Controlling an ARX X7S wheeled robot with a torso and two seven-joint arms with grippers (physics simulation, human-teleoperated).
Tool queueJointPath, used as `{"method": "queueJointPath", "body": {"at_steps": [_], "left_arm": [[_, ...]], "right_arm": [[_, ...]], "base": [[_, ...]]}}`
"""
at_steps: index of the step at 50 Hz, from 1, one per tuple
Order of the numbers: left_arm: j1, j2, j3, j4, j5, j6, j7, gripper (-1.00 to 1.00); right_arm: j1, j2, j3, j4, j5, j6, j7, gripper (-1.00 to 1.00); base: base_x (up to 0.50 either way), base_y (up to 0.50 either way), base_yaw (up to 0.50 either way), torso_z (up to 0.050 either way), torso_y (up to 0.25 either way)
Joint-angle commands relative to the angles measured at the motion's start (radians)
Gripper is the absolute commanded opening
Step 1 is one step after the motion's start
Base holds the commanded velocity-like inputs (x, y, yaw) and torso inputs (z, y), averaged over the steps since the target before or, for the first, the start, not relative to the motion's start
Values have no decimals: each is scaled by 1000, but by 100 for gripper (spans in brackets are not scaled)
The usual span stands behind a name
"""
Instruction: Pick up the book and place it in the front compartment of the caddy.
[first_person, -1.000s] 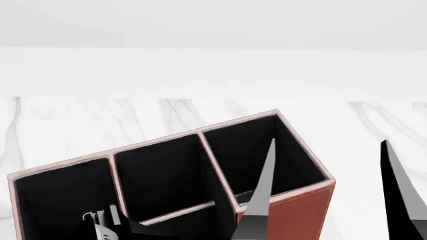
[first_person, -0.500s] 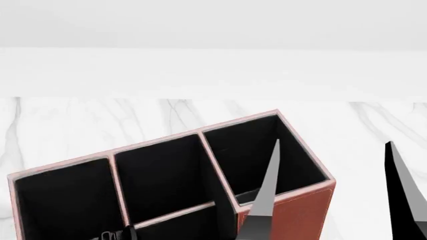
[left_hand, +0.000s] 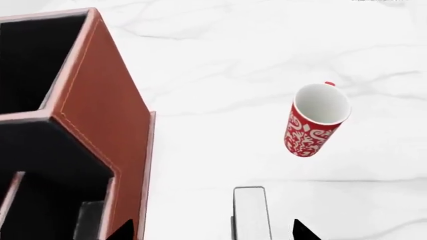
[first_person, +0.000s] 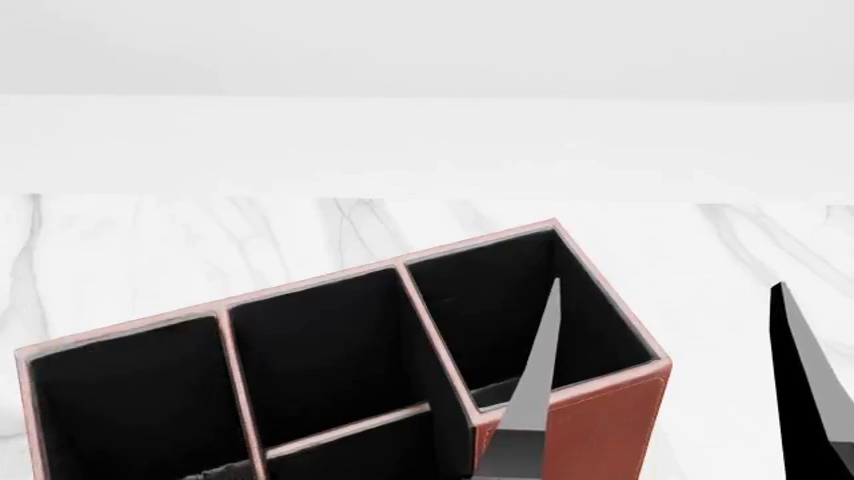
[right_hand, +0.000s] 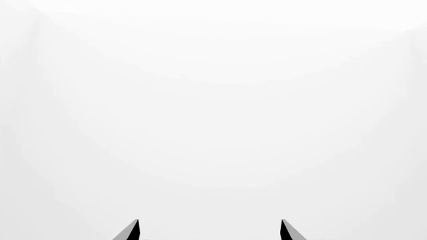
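The reddish-brown caddy with black cells fills the lower left of the head view. Its low front compartment lies below a thin pale partition. In the left wrist view the caddy's outer wall is beside my left gripper. That gripper is open, and the book stands on edge on the table between its fingertips, white page edge showing, nearer one finger and touching neither. My right gripper is open and empty, one finger over the caddy's right cell. The right wrist view shows only blank white.
A red-and-white patterned mug stands on the white marble table, a little beyond the book. A plain white wall runs behind the table.
My left gripper, seen at the bottom left of the head view a second ago, has dropped out of that view. My right gripper's fingers shifted slightly right, then held still.
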Motion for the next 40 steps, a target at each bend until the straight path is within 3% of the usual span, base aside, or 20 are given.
{"method": "queueJointPath", "body": {"at_steps": [1, 15, 40], "left_arm": [[25, 43, 9, -35, 38, -3, 26, 100], [57, 59, 64, -84, 112, 19, 39, 100], [93, 165, 125, -161, 99, -47, -91, 100]], "right_arm": [[1, -8, 20, -8, 15, -14, -26, 100], [6, -9, 1, 16, 5, -33, -25, 100], [10, 7, 2, 8, 22, -39, -10, 100]], "base": [[0, 0, 0, 0, 0], [0, 0, 0, 0, 0], [0, 0, 0, 0, 0]]}}
